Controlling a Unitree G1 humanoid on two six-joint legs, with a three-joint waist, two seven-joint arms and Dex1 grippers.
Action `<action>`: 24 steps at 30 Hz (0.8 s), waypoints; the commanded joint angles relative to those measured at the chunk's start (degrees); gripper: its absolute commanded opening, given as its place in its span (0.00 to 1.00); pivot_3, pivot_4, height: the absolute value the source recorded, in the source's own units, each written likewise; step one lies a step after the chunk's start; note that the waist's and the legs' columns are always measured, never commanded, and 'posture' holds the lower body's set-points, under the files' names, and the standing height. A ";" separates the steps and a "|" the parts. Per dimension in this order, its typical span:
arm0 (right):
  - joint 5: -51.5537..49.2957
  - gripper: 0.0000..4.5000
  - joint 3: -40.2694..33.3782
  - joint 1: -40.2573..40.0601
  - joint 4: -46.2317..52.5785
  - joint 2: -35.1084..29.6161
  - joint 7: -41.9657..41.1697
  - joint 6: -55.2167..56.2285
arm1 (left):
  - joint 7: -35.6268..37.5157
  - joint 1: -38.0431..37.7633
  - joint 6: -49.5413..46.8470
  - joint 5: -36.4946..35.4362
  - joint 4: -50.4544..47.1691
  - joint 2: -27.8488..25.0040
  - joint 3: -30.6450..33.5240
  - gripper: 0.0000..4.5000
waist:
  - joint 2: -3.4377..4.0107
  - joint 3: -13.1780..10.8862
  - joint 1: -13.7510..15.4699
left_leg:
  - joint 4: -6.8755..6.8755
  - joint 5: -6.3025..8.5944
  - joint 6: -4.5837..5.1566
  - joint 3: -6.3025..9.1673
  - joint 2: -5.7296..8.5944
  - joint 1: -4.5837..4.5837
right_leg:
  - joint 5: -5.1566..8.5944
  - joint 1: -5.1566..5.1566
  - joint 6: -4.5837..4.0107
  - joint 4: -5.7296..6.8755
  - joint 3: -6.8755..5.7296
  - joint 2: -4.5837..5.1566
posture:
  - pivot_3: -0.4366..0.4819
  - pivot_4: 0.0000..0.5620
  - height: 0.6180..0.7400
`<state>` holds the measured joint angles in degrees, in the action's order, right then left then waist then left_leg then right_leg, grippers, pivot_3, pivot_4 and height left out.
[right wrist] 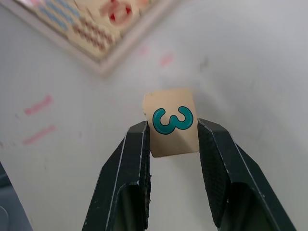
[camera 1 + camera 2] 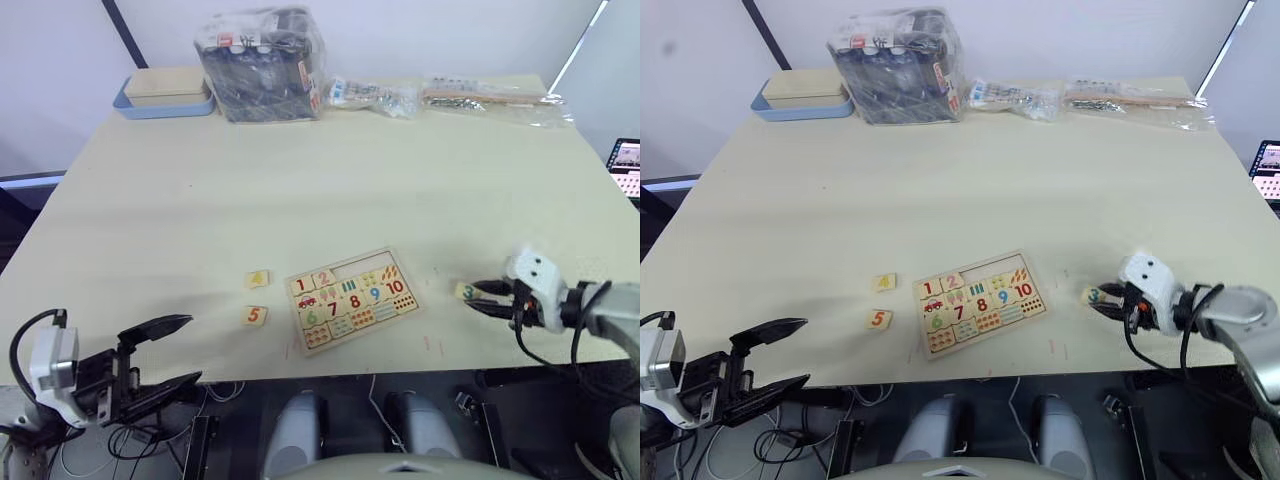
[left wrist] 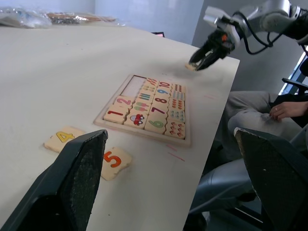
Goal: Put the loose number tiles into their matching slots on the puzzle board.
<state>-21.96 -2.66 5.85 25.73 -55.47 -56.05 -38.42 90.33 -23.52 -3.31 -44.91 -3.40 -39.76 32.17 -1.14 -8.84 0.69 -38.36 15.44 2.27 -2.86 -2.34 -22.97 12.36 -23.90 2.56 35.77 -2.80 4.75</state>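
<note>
The right pincer (image 1: 173, 139) sits low at the near right part of the tabletop (image 2: 400, 190), its two black fingers closed against the sides of the 3 tile (image 1: 171, 122). The right wrist view makes that plain: the teal numeral lies squarely between the fingertips, and a corner of the puzzle board (image 2: 352, 298) shows just beyond the tile. From the head views the tile is only a pale speck at the finger ends, with the board off to that pincer's left, well apart.

The left pincer (image 2: 165, 355) hangs off the near edge with its jaws spread wide and nothing between them. Its wrist view shows the 4 tile (image 3: 64, 138) and the 5 tile (image 3: 114, 161) lying loose just ahead of it, with the board beyond them showing an open slot (image 3: 134, 85) in its top row.
</note>
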 commanded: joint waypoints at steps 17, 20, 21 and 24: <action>11.76 0.20 40.49 58.67 -16.27 15.08 -18.08 -11.63 | -0.53 0.27 0.29 -1.21 -1.82 1.69 0.76 1.00 | 0.11 -0.09 -1.79 | 0.05 0.01 -0.02 0.05 0.06 -0.16 | -0.03 -0.05 -0.37 0.03 -0.27 0.16 | 0.48 0.27 1.00; 14.52 0.20 43.05 61.36 -21.30 20.01 -17.74 -9.54 | -0.43 -0.38 0.50 -1.19 -1.89 1.79 1.16 1.00 | 0.14 -0.10 -1.51 | 0.04 0.01 -0.03 0.07 0.05 -0.11 | -0.03 -0.04 -0.37 0.06 -0.32 0.17 | 0.48 0.27 1.00; 15.82 0.20 44.03 62.16 -23.31 21.52 -17.56 -8.30 | -0.43 -0.59 0.61 -1.17 -1.88 1.84 1.26 1.00 | 0.14 -0.10 -1.39 | 0.03 0.01 -0.03 0.11 0.06 -0.12 | -0.04 -0.04 -0.37 0.07 -0.36 0.18 | 0.48 0.27 1.00; 19.00 0.20 46.73 63.95 -28.70 25.66 -17.78 -4.63 | -0.69 -1.14 0.91 -1.13 -2.13 2.13 1.52 1.00 | 0.12 -0.09 -1.50 | -0.01 0.01 -0.04 0.10 0.09 -0.10 | -0.05 -0.02 -0.37 0.10 -0.35 0.18 | 0.48 0.27 1.00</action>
<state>-4.83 43.67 68.05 -1.38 -30.94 -73.47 -45.61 89.63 -24.12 -3.15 -45.19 -3.99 -37.76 32.00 -1.02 -8.94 -0.80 -38.37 15.45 2.24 -2.75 -2.25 -23.08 12.31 -23.92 2.19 35.87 -3.16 4.93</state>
